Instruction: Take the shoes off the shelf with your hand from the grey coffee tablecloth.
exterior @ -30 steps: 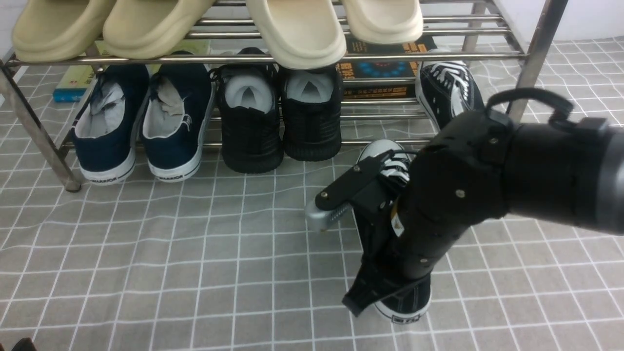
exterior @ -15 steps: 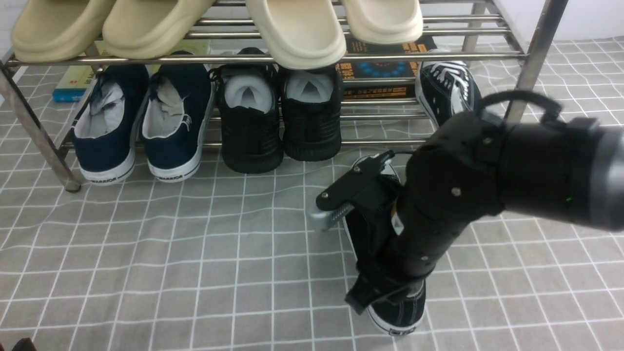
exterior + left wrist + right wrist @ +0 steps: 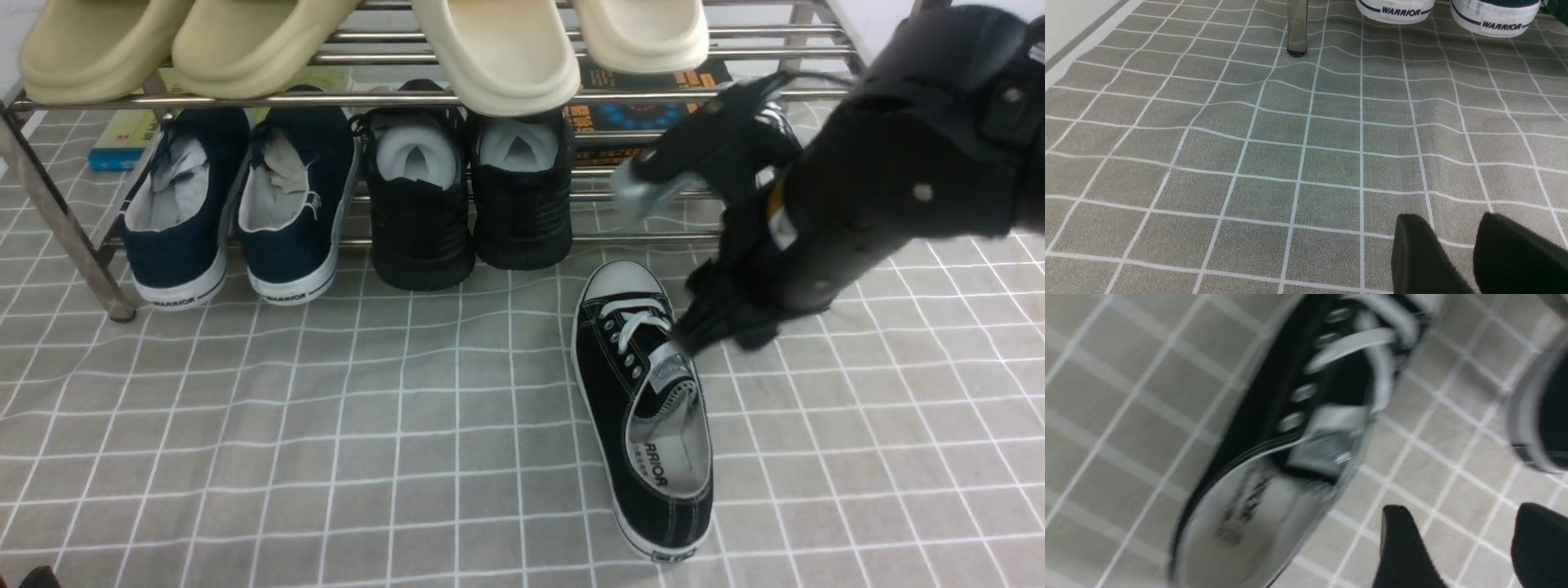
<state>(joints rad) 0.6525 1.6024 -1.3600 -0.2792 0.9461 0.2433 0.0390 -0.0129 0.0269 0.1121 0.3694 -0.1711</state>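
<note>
One black canvas sneaker [image 3: 645, 408] with white laces lies flat on the grey grid cloth [image 3: 326, 425] in front of the steel shelf [image 3: 653, 94], toe toward the shelf. It shows blurred in the right wrist view [image 3: 1290, 428]. My right gripper [image 3: 665, 261] hangs open and empty above and just right of the sneaker, its silver finger [image 3: 637, 192] in front of the lower tier. The second sneaker is mostly hidden behind this arm; its white-edged sole shows in the right wrist view [image 3: 1527, 416]. My left gripper [image 3: 1453, 245] is open over bare cloth.
Navy sneakers [image 3: 237, 204] and black mesh sneakers [image 3: 469, 196] stand on the lower tier, beige slippers [image 3: 490, 49] on the top tier. Books [image 3: 645, 114] lie behind the lower tier. A shelf leg [image 3: 1297, 28] stands on the cloth at the left.
My right gripper let go of the sneaker after setting it on the cloth. It has risen up and back toward the shelf's right end.
</note>
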